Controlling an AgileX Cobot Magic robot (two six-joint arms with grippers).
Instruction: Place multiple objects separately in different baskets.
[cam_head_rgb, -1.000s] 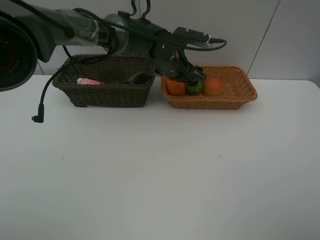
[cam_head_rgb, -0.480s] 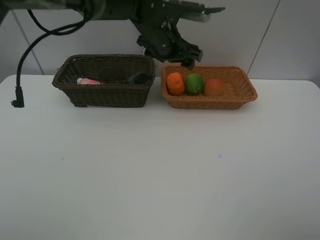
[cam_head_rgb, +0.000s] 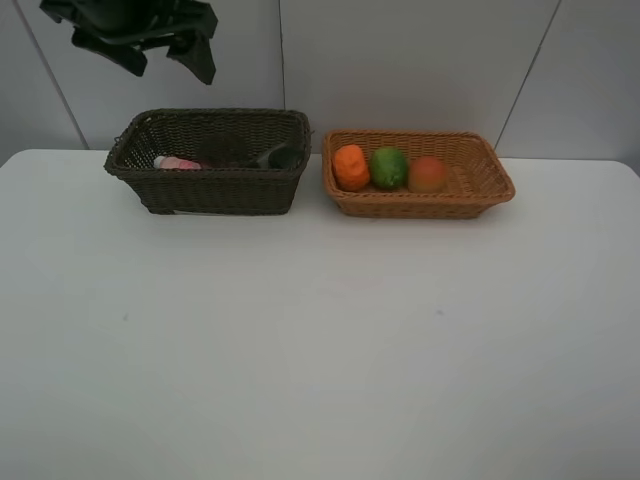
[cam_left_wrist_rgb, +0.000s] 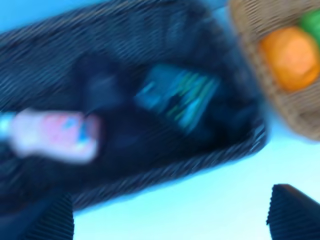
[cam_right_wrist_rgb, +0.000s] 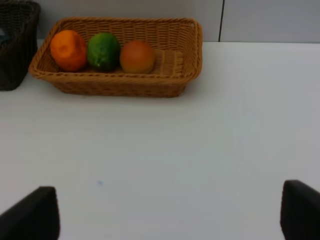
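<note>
The dark brown basket (cam_head_rgb: 205, 185) holds a pink bottle (cam_head_rgb: 178, 162) and a black bottle (cam_head_rgb: 281, 156). To its right, the tan basket (cam_head_rgb: 470, 190) carries a tangerine (cam_head_rgb: 351, 167), a green lime (cam_head_rgb: 389, 167) and an orange-red fruit (cam_head_rgb: 428, 174) in a row. My left gripper (cam_head_rgb: 165, 62) hangs high above the dark basket's left end, open and empty. Its blurred wrist view looks down on the pink bottle (cam_left_wrist_rgb: 55, 136) and black bottle (cam_left_wrist_rgb: 177, 97). My right gripper (cam_right_wrist_rgb: 167, 215) is open over bare table, facing the tan basket (cam_right_wrist_rgb: 125, 87).
A white table (cam_head_rgb: 320, 340) stretches in front of both baskets. A grey panelled wall (cam_head_rgb: 420, 60) stands right behind them. The two baskets sit close together with a narrow gap between them.
My left arm has lifted out of the tan basket and swung up and to the left, above the dark basket. The lime stays in the tan basket.
</note>
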